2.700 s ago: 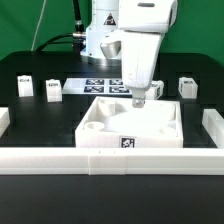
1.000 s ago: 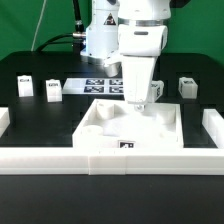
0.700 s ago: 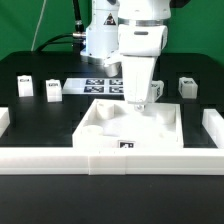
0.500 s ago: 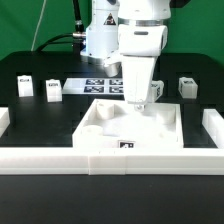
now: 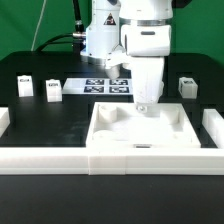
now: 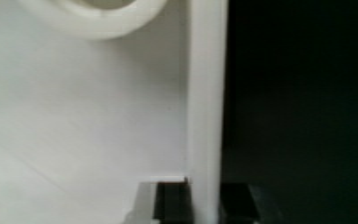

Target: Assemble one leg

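The large white tray-like part lies square against the front rail. My gripper stands over its far wall, shut on that wall. In the wrist view the two dark fingers straddle the thin wall of the tray-like part, one on each side, and a raised round hollow post stands on its floor. Three small white legs with tags stand apart on the black table: two at the exterior view's left and one at its right.
The marker board lies behind the tray-like part, near the robot base. White rails border the table at the front, the exterior view's left and its right.
The tray-like part has turned from a skewed pose to square against the front rail and shifted toward the exterior view's right. My gripper has closed on its wall.
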Robot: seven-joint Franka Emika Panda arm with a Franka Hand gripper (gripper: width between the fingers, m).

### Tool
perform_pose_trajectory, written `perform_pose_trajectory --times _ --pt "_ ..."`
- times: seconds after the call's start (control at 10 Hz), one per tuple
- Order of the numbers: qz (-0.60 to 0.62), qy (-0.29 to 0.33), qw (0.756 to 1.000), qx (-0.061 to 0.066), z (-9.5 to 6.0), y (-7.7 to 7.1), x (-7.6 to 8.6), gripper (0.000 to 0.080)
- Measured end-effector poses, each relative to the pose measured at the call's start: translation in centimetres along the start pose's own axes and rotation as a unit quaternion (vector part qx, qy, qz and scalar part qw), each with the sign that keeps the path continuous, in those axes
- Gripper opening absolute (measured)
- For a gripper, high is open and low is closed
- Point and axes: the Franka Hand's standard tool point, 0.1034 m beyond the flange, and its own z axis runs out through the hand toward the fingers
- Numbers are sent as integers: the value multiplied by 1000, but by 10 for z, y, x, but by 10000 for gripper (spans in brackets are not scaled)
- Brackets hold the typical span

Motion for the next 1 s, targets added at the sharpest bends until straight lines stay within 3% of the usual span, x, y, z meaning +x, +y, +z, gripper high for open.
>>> perform_pose_trajectory --times 0.4,0.9,1.0 --pt "3 4 1000 -4 1 10 28 58" --pt "11 3 1000 0 2 9 27 58" --pt "11 3 1000 0 2 9 27 273"
